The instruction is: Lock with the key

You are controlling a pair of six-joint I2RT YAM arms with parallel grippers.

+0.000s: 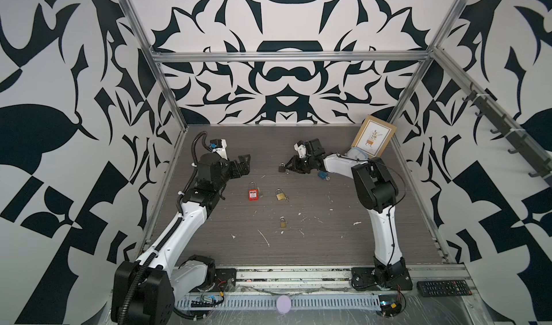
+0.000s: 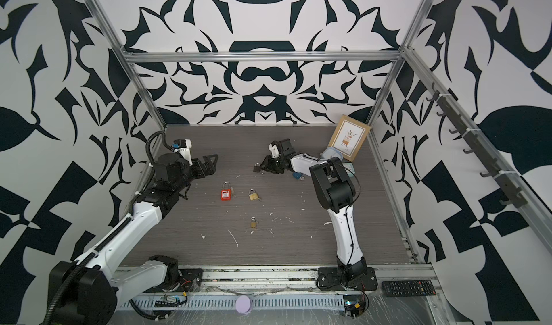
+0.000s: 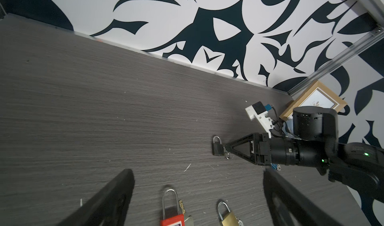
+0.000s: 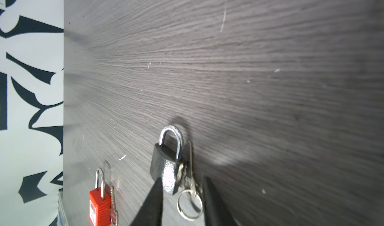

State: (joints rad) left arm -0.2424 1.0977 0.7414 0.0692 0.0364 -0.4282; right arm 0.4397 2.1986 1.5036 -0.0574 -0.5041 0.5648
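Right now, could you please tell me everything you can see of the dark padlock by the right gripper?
The dark padlock has a dark grey, metal-looking body and a shiny silver shackle, both legs apparently seated. It rests on the wood-grain table, and a key on a ring lies against its side. The right gripper, open, flanks that end; contact is unclear.

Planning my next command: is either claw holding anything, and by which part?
Nothing is held. Right claw is parted around the keys of the black padlock; left claw is open, empty.
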